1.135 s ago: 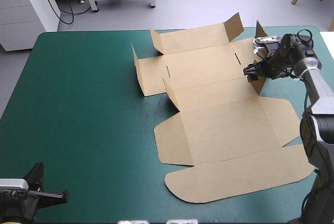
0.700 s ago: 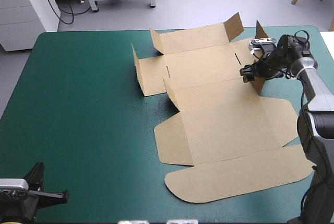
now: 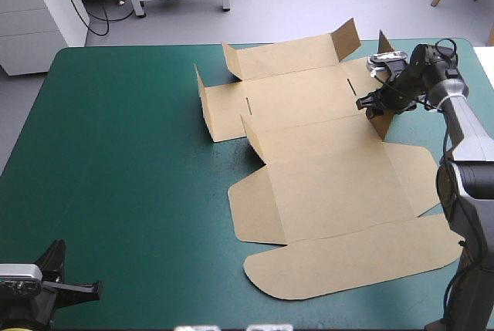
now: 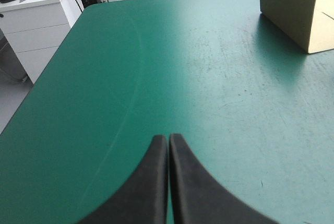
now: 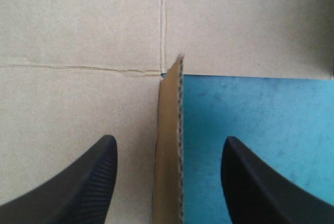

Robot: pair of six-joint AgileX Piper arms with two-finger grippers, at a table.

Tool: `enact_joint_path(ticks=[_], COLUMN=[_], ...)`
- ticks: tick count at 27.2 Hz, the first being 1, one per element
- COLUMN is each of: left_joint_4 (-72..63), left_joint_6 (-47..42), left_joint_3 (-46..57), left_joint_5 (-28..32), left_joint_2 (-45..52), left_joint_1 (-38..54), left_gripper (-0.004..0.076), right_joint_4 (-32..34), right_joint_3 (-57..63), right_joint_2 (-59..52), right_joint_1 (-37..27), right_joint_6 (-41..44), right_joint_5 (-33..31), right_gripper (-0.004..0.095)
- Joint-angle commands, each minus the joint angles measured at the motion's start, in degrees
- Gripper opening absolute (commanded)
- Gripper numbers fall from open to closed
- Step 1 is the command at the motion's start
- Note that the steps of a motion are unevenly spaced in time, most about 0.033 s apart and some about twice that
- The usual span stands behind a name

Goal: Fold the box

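The brown box [image 3: 324, 169] lies unfolded across the right half of the table, mostly flat, with a few side flaps raised at its far part. My right gripper [image 3: 372, 106] hovers at the raised flap on the box's far right side. In the right wrist view that upright flap [image 5: 170, 145] stands edge-on between the open fingers [image 5: 88, 177] of my right gripper [image 5: 169, 153], touching neither. My left gripper [image 4: 168, 145] is shut and empty over bare teal-green cover near the front left corner; a raised corner of the box [image 4: 292, 10] shows far ahead of it.
The teal-green cover [image 3: 123, 161] stretches bare over the left half of the table. White cabinets [image 3: 38, 7] and a metal stand stand beyond the far edge. The box's front flap [image 3: 347, 265] reaches near the front right edge.
My right gripper has shifted slightly to the left. The box and the left arm have not moved.
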State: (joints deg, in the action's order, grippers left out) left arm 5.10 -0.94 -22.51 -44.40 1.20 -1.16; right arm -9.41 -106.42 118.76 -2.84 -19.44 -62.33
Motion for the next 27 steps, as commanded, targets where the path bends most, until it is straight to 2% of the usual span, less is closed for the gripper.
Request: enact_joint_path(ticks=[1,2,3,8,16,21,27], left_joint_4=[-0.11,-0.11,-0.11,-0.11,-0.11,-0.11,-0.11], left_joint_6=[-0.31,-0.31,-0.31,-0.31,-0.31,-0.31,-0.31], left_joint_3=[-1.28,-1.28,-1.28,-1.28,-1.28,-1.28,-1.28], left_joint_5=[4.40,4.40,4.40,4.40,4.40,4.40,4.40], left_joint_2=[0.58,0.58,0.58,0.58,0.58,0.58,0.58], left_joint_1=[-0.26,-0.26,-0.26,-0.26,-0.26,-0.26,-0.26], left_gripper=[-0.0010,-0.0010,-0.0010,-0.0010,-0.0010,-0.0010,-0.0010], right_joint_4=[-0.03,-0.03,-0.03,-0.03,-5.96,-6.10,-6.24], right_joint_3=[-1.95,-1.95,-1.95,-2.14,-2.14,-2.14,-2.14], right_joint_2=[-3.47,-3.47,-3.47,-3.47,-3.47,-3.47,-3.47], right_joint_1=[-0.14,-0.14,-0.14,-0.14,1.06,6.31,15.56], right_joint_6=[-1.50,-1.62,-2.08,-4.22,-23.40,-34.49,-43.06], right_joint_5=[1.41,1.66,2.09,2.17,-0.91,-1.65,1.89], right_gripper=[0.0281,0.0152,-0.0022,-0.0019,-0.0019,-0.0020,-0.0020])
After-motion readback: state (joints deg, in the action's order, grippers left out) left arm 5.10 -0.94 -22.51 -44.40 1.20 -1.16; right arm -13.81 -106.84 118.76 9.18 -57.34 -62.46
